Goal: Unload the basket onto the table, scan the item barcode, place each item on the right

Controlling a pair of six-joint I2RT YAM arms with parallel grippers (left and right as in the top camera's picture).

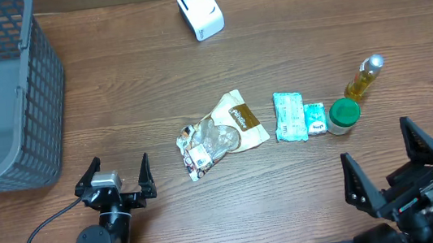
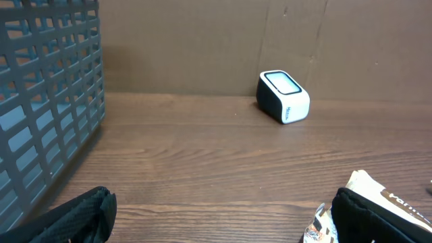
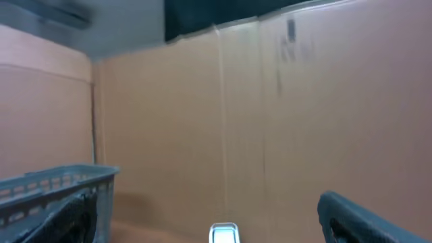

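Nearest us, our left tool [image 1: 120,161] and right tool [image 1: 375,139] stand spread wide, empty, at the near edge of the tabletop [image 1: 288,31]. The grey basket [image 1: 43,92] sits far left. The snack bag [image 1: 222,133] lies mid-tabletop, well apart from the white scanner [image 1: 200,10] at the back.

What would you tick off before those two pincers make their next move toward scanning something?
1. Left pincer open, holding nothing: ok.
2. Right pincer open, holding nothing: ok.
3. Scanner stands alone, nothing blocking it: ok.
4. Snack bag lies apart from the teal packet, with room to grab it: ok.
5. Green-lidded jar has free space around it: not ok, crowded by the packets and the bottle.
6. Barcode visible on any item: cannot tell.
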